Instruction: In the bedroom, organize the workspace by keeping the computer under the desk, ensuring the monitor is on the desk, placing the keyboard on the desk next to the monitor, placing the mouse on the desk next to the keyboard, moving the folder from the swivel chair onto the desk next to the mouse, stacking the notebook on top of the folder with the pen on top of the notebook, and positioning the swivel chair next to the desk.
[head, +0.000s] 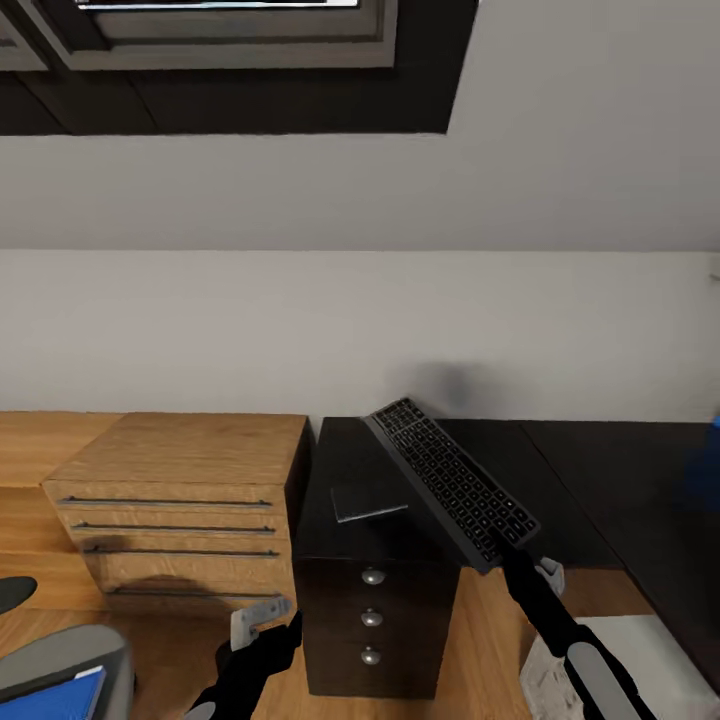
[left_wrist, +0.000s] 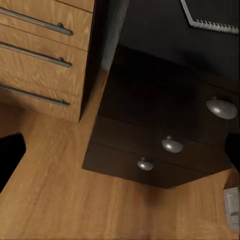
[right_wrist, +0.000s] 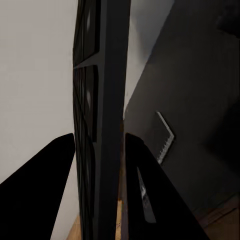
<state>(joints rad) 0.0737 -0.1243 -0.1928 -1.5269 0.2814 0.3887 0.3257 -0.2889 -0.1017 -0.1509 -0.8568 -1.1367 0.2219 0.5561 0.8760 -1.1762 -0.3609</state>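
Where pinched at its near end, keyboard (head: 452, 482) tilted in right tool (head: 512, 556).

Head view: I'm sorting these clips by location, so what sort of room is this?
Probably an attic room used as a home office: a sloped white ceiling with a skylight, wood floor, a wooden drawer unit, and a keyboard held in the right gripper above a black cabinet.

Folder (head: 65, 697), apparently edge-cropped
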